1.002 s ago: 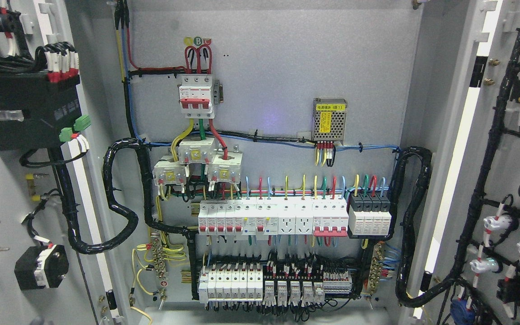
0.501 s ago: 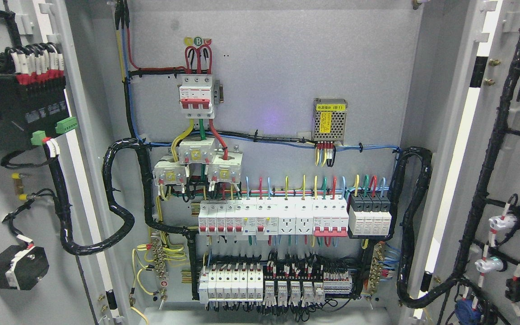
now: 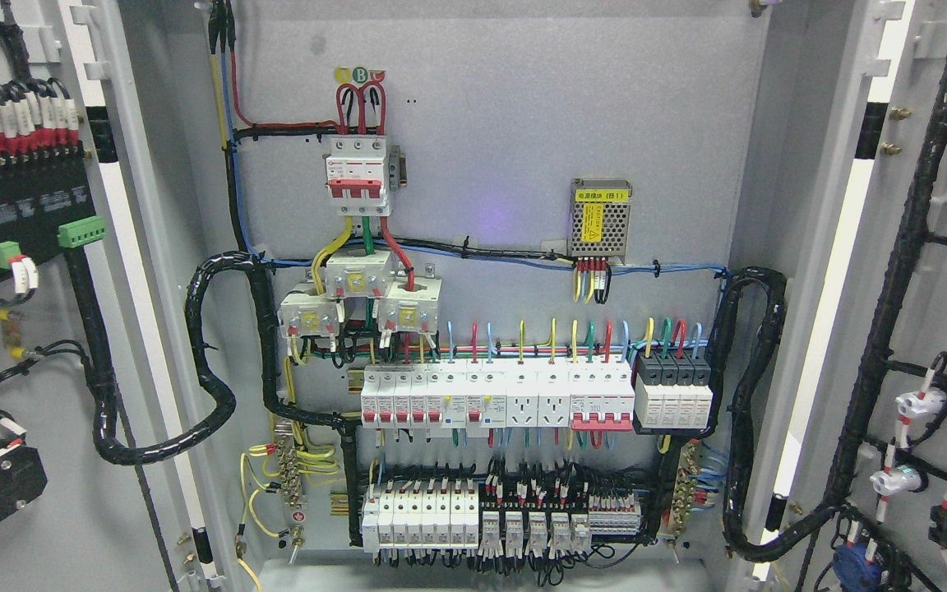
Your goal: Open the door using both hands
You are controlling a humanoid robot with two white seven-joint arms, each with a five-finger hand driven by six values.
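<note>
You see the grey metal left door (image 3: 30, 345) swung further outward than a second ago, the grey right door (image 3: 934, 329) too; the wired cabinet interior (image 3: 490, 247) is exposed. Neither hand shows, so their state can't be told.

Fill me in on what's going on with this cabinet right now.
This is the robot's head view into an electrical cabinet whose two doors both stand swung open. The left door and right door show their inner faces with wired components and black cable looms. Between them the back panel is fully exposed: a red three-pole breaker up top, a small mesh-cased power supply, and rows of breakers below. Neither robot hand is in the picture.
</note>
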